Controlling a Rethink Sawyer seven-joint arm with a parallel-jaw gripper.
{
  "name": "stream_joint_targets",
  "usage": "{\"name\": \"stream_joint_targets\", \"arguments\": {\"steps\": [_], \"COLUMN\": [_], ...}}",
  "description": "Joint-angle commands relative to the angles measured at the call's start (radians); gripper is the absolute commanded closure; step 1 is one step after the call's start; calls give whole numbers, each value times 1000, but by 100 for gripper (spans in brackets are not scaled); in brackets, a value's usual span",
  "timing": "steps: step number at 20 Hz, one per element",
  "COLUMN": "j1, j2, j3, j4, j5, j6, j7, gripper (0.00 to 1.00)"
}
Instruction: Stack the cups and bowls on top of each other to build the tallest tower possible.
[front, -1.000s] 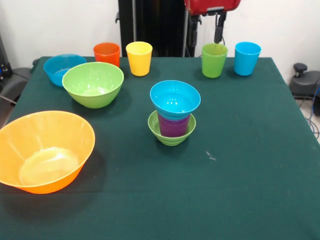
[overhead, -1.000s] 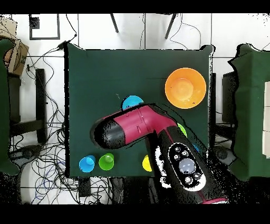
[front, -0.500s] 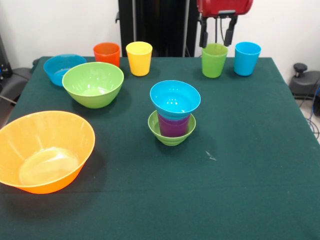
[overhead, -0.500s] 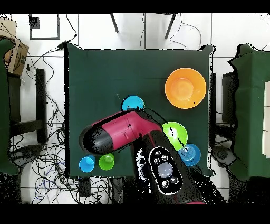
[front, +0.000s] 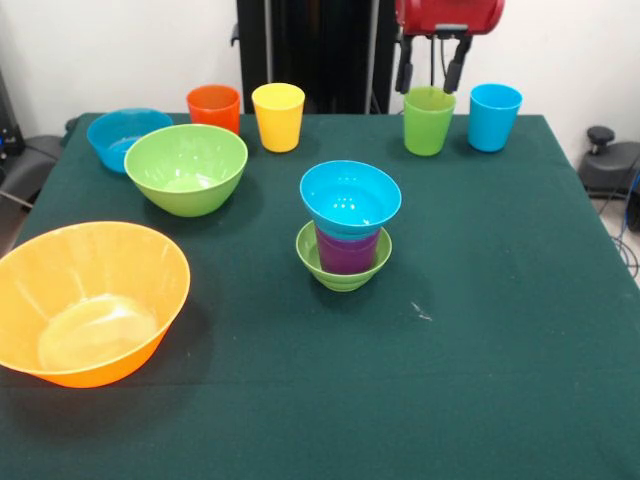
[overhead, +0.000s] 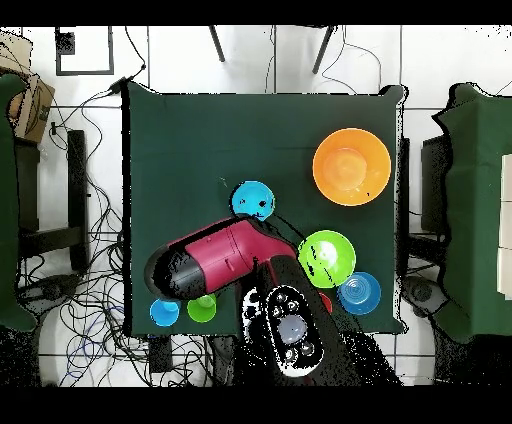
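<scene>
1. The end effector (front: 431, 72) hangs high in front of the green cup (front: 428, 120), its two dark fingers spread apart and holding nothing.
2. The green cup stands upright at the desk's (front: 500, 330) far edge, just beside the light blue cup (front: 494, 116).
3. To grasp well, I would move over the cup and descend straight so one finger goes inside and one outside the wall, then close gently; thin tapered plastic likely slips upward under a hard squeeze.
4. The tower (front: 348, 222) sits mid-desk: a small ribbed green bowl, a purple cup in it, a small blue bowl on top.
5. That bowl's glossy flared rim looks a tippy seat, so set the cup centred.
</scene>
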Motion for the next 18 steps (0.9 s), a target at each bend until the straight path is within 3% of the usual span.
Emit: {"name": "stream_joint_targets", "arguments": {"steps": [1, 18], "j1": [38, 56], "j2": [73, 65], "j3": [-107, -129], "j4": [-7, 33], "j5": [-54, -21], "j6": [-57, -53], "j7": [144, 79], "gripper": [0, 0]}}
